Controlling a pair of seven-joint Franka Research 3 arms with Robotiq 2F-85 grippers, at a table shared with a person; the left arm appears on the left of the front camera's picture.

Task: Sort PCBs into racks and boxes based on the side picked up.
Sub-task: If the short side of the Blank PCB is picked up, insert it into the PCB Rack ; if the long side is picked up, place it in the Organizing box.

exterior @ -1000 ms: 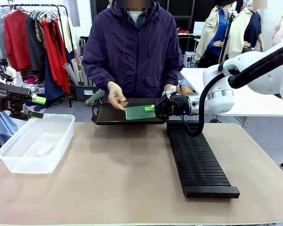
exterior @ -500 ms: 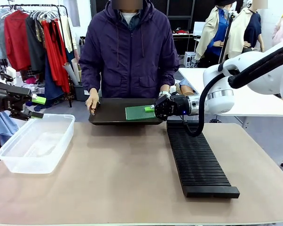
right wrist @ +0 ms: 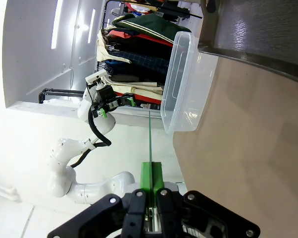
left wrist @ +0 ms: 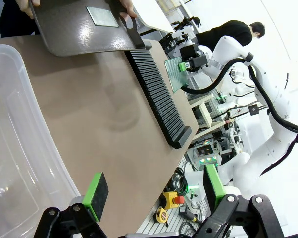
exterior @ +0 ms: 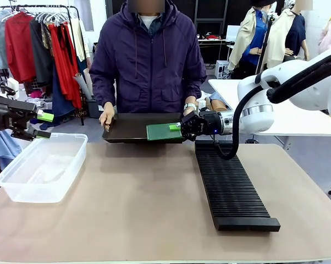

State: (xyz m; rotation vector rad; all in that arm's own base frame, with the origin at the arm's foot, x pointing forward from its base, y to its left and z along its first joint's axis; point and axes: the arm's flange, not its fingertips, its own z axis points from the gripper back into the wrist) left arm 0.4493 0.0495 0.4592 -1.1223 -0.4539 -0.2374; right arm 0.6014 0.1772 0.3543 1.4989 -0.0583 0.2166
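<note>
My right gripper (exterior: 180,127) is shut on the edge of a green PCB (exterior: 163,132), holding it in the air in front of the dark brown tray (exterior: 130,129), which a person grips with both hands. From the left wrist camera the held PCB (left wrist: 174,74) hangs near the far end of the black slotted rack (left wrist: 156,99), and another PCB (left wrist: 103,16) lies flat on the tray (left wrist: 70,29). Between the pads (right wrist: 151,176) the board shows edge-on as a thin green line (right wrist: 149,139). My left gripper (exterior: 43,125) stands open above the clear tub (exterior: 33,192), its pads (left wrist: 95,191) wide apart.
The rack (exterior: 231,187) runs from the tray toward the front edge at the right. The tub (left wrist: 20,139) takes the table's left side. The person's hands (exterior: 106,116) hold the tray at the far edge. Bare tabletop (exterior: 138,203) lies between tub and rack.
The person's hand has left the tray's middle and taken hold of its left end; the tray has shifted slightly left. Both grippers have stayed in place.
</note>
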